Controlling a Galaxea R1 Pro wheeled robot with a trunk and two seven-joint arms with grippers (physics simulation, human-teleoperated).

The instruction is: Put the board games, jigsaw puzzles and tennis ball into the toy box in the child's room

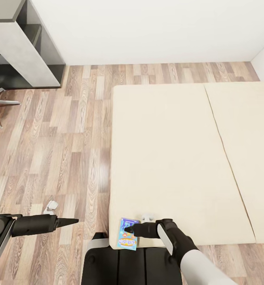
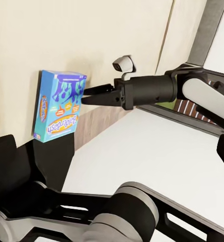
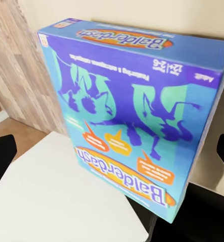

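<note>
Lying flat at the bed's (image 1: 167,158) near-left corner, blue board game (image 1: 127,233); right pincer (image 1: 127,229) hovering over it, fingers wide open, grasp unclear.

Likely bedroom: bed (image 1: 167,158), plank floor (image 1: 60,150).

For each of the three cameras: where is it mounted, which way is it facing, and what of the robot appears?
Head view: high up, looking down on the bed, floor, both arms and the base.
Left wrist view: on the left arm, looking sideways at the right hand reaching the blue board game.
Right wrist view: on the right arm, looking closely at that board game; dark fingertips at the edges.
Shared: all three show the board game.
</note>
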